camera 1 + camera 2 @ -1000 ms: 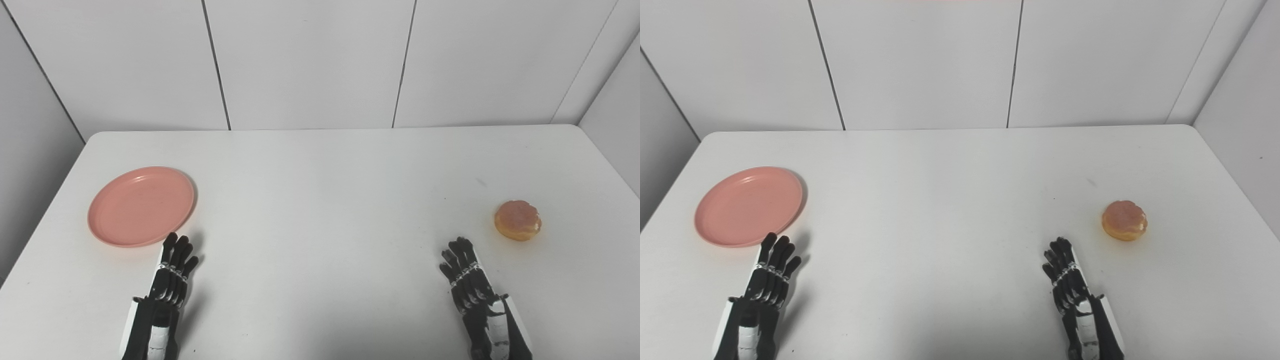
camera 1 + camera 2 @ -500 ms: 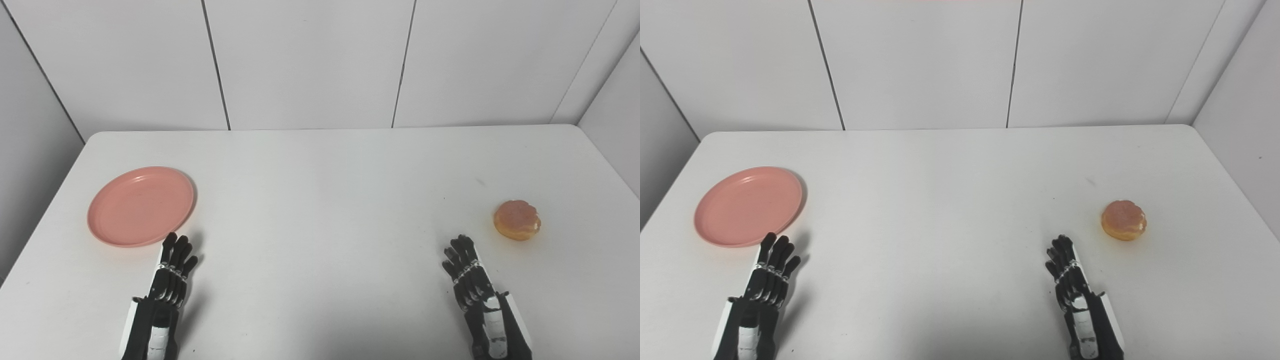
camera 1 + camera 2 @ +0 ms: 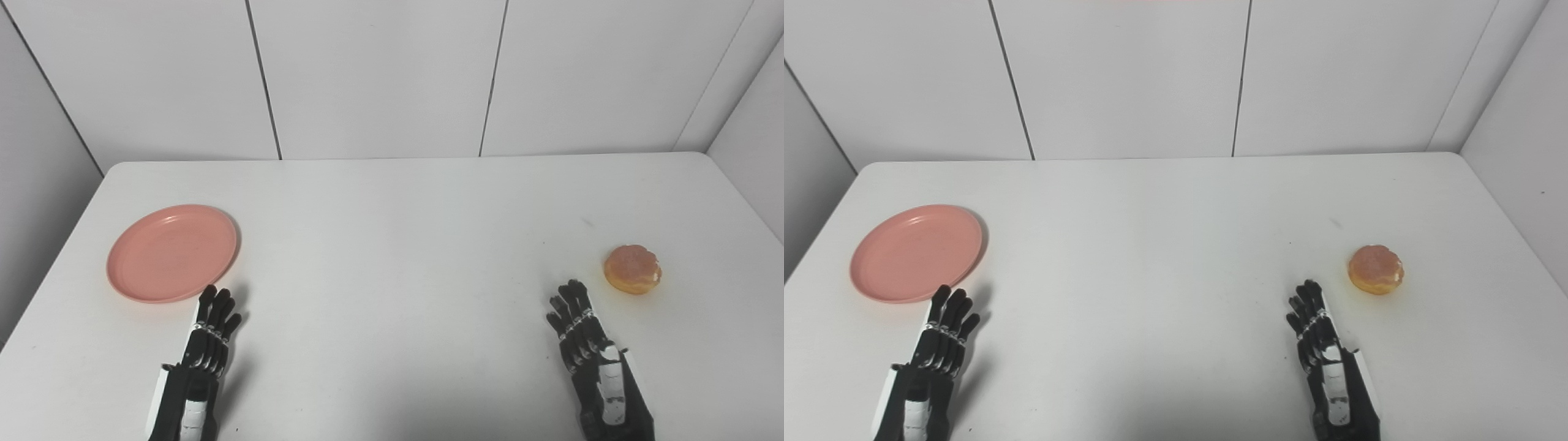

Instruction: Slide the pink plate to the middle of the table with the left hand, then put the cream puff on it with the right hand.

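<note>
A round pink plate (image 3: 172,252) lies flat on the left side of the white table (image 3: 392,245), with nothing on it. My left hand (image 3: 210,334) rests open just below the plate's near right rim, fingers stretched toward it but apart from it. On the right side sits a golden-brown cream puff (image 3: 633,269). My right hand (image 3: 582,334) is open, fingers extended, a short way to the near left of the puff and not touching it.
White panel walls close off the table at the back and on both sides. The table's left edge (image 3: 821,233) runs near the plate, and its right edge (image 3: 1513,226) runs beyond the puff.
My right hand has crept forward and slightly right toward the cream puff. The left hand and the plate have stayed put.
</note>
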